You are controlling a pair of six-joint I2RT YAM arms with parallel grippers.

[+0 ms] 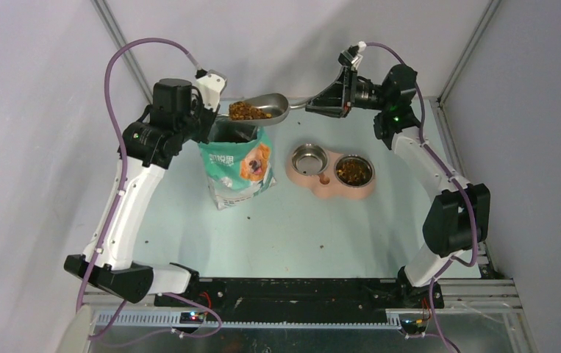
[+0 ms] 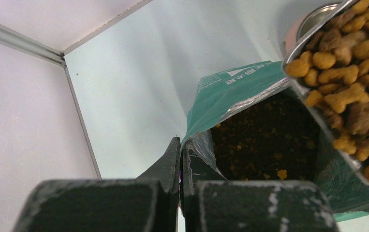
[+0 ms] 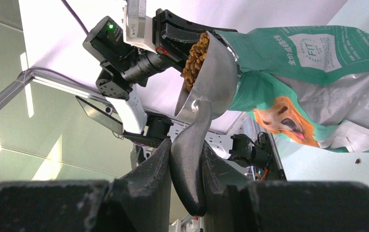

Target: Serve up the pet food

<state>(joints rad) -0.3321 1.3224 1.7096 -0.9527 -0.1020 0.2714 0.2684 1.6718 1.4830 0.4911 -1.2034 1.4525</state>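
Observation:
The pet food fills a grey metal scoop [image 1: 266,109] as a brown heap [image 1: 246,111] held just above the open teal bag [image 1: 237,165]. More kibble lies inside the bag [image 2: 264,145] and in the feeder's right bowl [image 1: 353,172]. My right gripper [image 1: 317,105] is shut on the scoop's handle [image 3: 187,159]. The loaded scoop [image 3: 211,72] also shows in the right wrist view. My left gripper [image 1: 215,121] is shut on the bag's top rim [image 2: 197,145] and holds the mouth open. The scoop's kibble [image 2: 351,96] hangs at the upper right of the left wrist view.
A pink double-bowl feeder [image 1: 326,193] stands right of the bag; its left steel bowl [image 1: 307,158] looks empty. A stray pellet [image 3: 358,161] lies on the table by the bag. Enclosure walls and metal frame rails run close behind both arms.

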